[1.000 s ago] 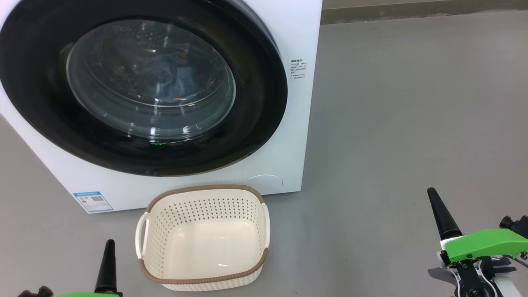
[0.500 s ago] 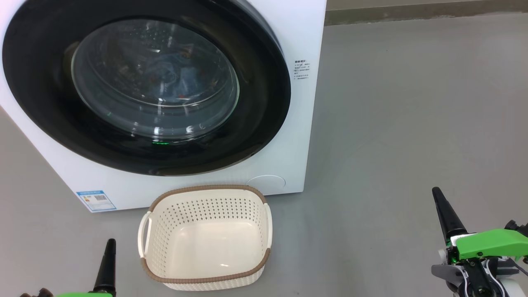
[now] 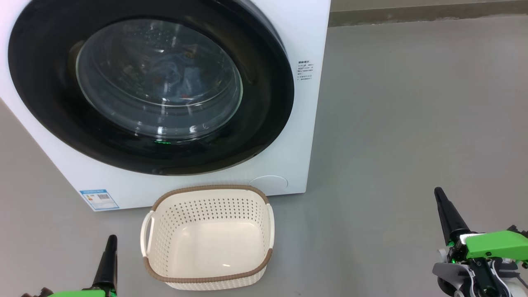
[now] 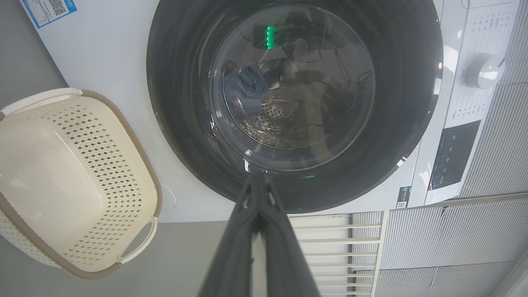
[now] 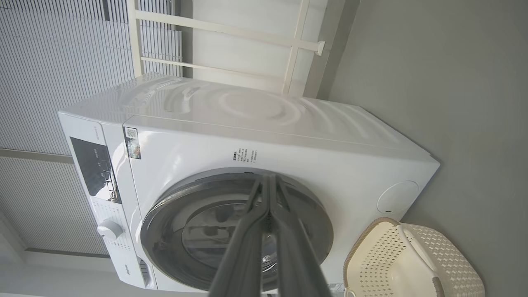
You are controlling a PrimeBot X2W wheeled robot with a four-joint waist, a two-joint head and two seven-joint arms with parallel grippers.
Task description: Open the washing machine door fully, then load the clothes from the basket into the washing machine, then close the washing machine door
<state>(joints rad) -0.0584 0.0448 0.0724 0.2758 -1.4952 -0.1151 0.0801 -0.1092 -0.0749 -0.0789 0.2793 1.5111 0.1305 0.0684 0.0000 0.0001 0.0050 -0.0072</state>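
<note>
The white washing machine [image 3: 303, 37] [image 5: 264, 136] stands ahead with its round black door [image 3: 264, 123] [image 4: 173, 82] shut against the front. Blue clothes [image 3: 177, 76] [image 4: 245, 84] lie in the drum behind the glass. On the floor before the machine sits the cream basket [image 3: 208, 237] [image 4: 70, 177] [image 5: 416, 264], with nothing in it. My left gripper [image 3: 111, 241] [image 4: 258, 181] is shut at the lower left, left of the basket. Far to the basket's right, my right gripper [image 3: 438, 194] [image 5: 268, 179] is shut too. Neither holds anything.
Grey floor [image 3: 412, 123] spreads to the right of the machine up to a wall base [image 3: 412, 12]. A blue label [image 3: 99, 199] sits on the machine's lower left corner. The wrist views show ribbed wall panels [image 5: 53, 82] and a white rail frame [image 4: 330, 247].
The whole head picture has drifted slightly right, so the camera moved. The right gripper is still in about the same place. Door, basket and left gripper stand as before.
</note>
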